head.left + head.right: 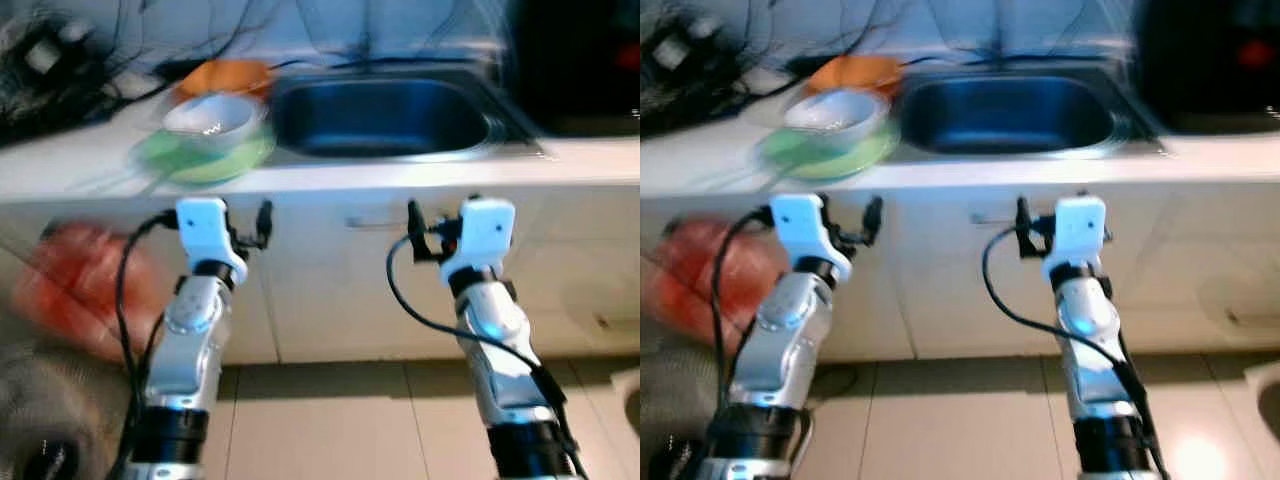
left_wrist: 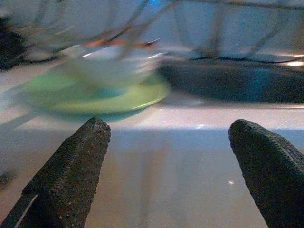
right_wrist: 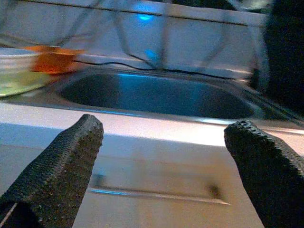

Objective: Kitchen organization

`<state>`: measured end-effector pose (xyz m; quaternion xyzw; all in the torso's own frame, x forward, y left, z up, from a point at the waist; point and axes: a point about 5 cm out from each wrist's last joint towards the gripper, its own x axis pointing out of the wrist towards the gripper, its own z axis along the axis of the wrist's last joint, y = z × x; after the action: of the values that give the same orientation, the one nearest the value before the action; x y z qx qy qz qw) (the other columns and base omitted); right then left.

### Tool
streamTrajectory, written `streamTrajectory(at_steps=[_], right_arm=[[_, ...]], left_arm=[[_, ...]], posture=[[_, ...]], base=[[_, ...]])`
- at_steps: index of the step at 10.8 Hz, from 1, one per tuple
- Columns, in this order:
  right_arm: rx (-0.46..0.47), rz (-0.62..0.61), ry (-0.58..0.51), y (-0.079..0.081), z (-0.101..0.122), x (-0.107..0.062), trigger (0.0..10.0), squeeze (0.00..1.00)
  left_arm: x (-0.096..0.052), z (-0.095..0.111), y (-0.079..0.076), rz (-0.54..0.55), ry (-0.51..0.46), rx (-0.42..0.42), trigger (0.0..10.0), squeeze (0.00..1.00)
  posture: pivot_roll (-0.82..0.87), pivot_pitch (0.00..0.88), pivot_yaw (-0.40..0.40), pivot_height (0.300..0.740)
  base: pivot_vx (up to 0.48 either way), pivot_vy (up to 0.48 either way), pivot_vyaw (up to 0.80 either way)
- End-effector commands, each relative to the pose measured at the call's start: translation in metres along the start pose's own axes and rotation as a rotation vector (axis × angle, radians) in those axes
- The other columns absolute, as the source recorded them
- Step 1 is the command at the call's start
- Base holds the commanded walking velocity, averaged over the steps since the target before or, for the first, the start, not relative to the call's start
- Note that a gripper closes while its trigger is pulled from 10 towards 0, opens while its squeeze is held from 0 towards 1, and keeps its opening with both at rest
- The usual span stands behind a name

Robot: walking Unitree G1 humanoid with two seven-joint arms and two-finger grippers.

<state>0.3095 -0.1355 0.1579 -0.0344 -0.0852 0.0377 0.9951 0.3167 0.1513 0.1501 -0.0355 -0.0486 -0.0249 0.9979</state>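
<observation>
A white bowl (image 1: pixel 207 118) was seen stacked on a green plate (image 1: pixel 205 158) on the surface (image 1: pixel 80 160), at nine o'clock from the sink (image 1: pixel 380 115). Both the left gripper (image 1: pixel 262 222) and right gripper (image 1: pixel 412 228) were held wide open, empty, below the edge. The bowl was judged rigid, fragile and slippery, best gripped at its rim.

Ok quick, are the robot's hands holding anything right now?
Left gripper: open, holding nothing, in front of the counter near the green plate.
Right gripper: open, holding nothing, facing the sink.

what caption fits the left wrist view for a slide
Open left gripper faces a white bowl on a green plate beside the sink.
</observation>
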Motion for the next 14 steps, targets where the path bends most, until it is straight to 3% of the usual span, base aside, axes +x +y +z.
streamTrajectory(at_steps=[1,5,14], right_arm=[[0.003,0.027,-0.013,0.0067,0.0025,0.0018,10.0,0.0],[0.005,0.035,-0.034,0.0093,0.0057,0.001,10.0,0.0],[-0.005,0.034,-0.048,0.0102,0.008,0.0054,10.0,0.0]], left_arm=[[-0.0009,-0.0032,0.0065,0.03,0.015,0.002,10.0,0.0],[0.0018,-0.002,-0.0018,-0.015,0.006,0.01,10.0,0.0],[0.005,-0.01,-0.0031,-0.01,0.042,0.018,10.0,0.0]], posture=[[0.03,0.016,0.043,0.74],[0.02,0.024,0.063,0.74],[0.01,0.008,0.051,0.74]], base=[[0.0,0.0,0.0],[0.154,0.0,0.0],[0.393,0.0,0.0]])
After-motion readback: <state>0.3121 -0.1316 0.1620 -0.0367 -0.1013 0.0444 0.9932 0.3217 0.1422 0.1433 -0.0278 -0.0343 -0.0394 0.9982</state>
